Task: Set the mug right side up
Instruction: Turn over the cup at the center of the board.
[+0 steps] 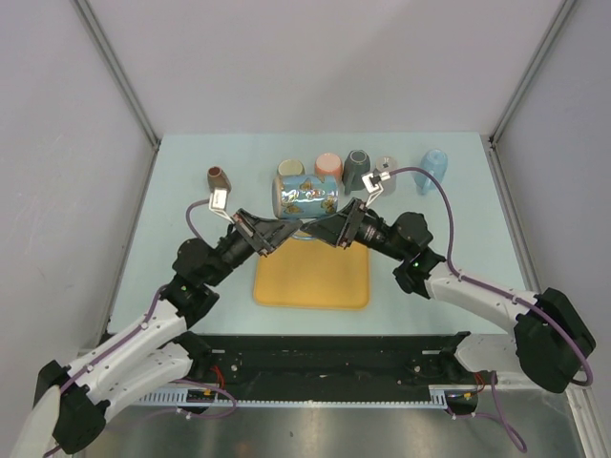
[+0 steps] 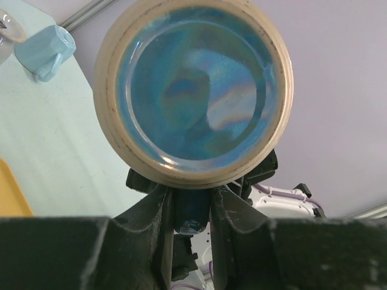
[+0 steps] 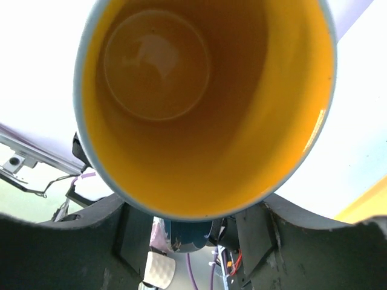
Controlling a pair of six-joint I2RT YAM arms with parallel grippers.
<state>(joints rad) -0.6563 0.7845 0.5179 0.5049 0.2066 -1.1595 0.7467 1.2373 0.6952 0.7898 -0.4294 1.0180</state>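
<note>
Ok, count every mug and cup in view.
7. The patterned mug lies on its side at centre. Behind it, a row: green mug, pink cup, dark cup, grey cup. Brown cup left, light blue mug right. None apparently hidden.

Both arms reach in from the near edge of the bench with elbows bent outward, and their forearms converge until the two end effectors face each other almost tip to tip. The left arm [image 1: 143,334] rises from the lower left with its wrist angled to the right. The left end effector [image 1: 280,232] has its fingers [image 2: 158,217] set narrow, pinching the handle of the mug [image 1: 307,196]. The right arm [image 1: 477,298] comes from the lower right with its wrist angled to the left. The right end effector [image 1: 323,231] holds its fingers [image 3: 134,232] apart, with a gap inside each.
</note>
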